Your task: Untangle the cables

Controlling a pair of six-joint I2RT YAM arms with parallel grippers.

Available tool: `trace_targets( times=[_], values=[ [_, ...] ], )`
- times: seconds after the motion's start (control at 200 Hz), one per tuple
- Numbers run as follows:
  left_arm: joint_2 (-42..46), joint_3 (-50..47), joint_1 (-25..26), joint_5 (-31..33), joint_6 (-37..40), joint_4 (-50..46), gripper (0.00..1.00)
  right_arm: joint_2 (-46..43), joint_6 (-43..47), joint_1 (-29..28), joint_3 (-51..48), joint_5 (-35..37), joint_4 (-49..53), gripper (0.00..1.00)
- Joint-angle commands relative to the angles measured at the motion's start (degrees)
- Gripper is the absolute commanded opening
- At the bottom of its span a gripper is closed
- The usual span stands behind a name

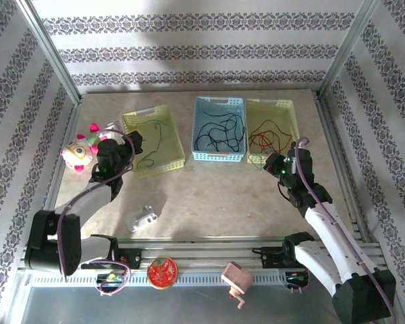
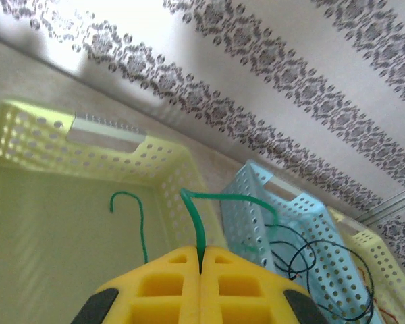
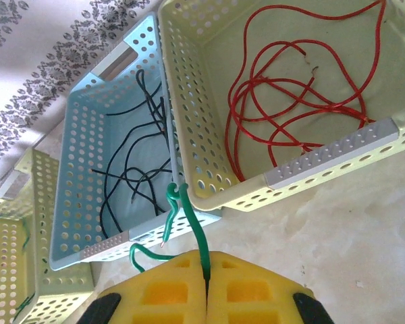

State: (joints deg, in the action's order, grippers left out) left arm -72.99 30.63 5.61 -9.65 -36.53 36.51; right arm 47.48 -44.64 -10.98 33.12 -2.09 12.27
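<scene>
Both yellow-padded grippers are pinched on green cable. My left gripper [image 2: 201, 262] is shut on a green cable [image 2: 194, 219] that rises, bends right and runs toward the blue basket [image 2: 256, 216]; it hovers at the left yellow basket [image 1: 153, 142], where more green cable [image 1: 155, 135] lies. My right gripper [image 3: 207, 268] is shut on a green cable [image 3: 196, 223] in front of the baskets, its loose end curling beside it. Black cables [image 3: 131, 179] lie in the blue basket [image 1: 219, 128]. Red cables [image 3: 290, 101] lie in the right yellow basket [image 1: 273, 128].
A white and pink plush toy [image 1: 81, 148] sits left of the left arm. A small white part [image 1: 143, 217] lies on the table in front. A red round lid [image 1: 162, 272] and a pink block [image 1: 236, 278] rest on the near rail. Patterned walls enclose the table.
</scene>
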Motion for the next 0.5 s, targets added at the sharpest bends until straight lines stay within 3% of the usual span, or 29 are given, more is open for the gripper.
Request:
trace_targets(
  times=[0.0,0.095,0.12,0.195,0.255,0.375,0.495],
  values=[
    [-3.3,1.9,-0.5,-0.2,-2.0,4.8,0.0,-0.6,1.9,0.0,0.5,-2.7,-1.0,0.0],
    [-5.8,3.0,-0.4,0.7,-1.3,3.4,0.03,-0.4,3.7,-1.0,1.4,-4.0,-1.2,0.0],
    [-6.3,3.5,-0.3,0.5,-1.0,2.7,0.11,-0.2,4.1,-1.4,1.7,-4.2,-1.2,0.0],
    [-6.6,4.7,0.7,-0.4,0.8,1.6,0.56,0.3,5.6,-3.1,2.4,-4.7,-1.6,0.0],
    [-5.5,5.7,2.2,-0.2,2.8,0.0,0.77,0.9,6.3,-4.5,2.8,-5.5,-2.5,0.0],
    [-1.5,8.6,6.8,-0.6,9.2,-5.1,0.85,2.0,4.8,-5.4,2.2,-10.8,-8.0,0.0],
    [-0.4,11.2,11.3,-10.5,11.8,-9.4,0.86,4.4,2.6,-5.4,1.9,-16.6,-13.6,0.0]
  ],
)
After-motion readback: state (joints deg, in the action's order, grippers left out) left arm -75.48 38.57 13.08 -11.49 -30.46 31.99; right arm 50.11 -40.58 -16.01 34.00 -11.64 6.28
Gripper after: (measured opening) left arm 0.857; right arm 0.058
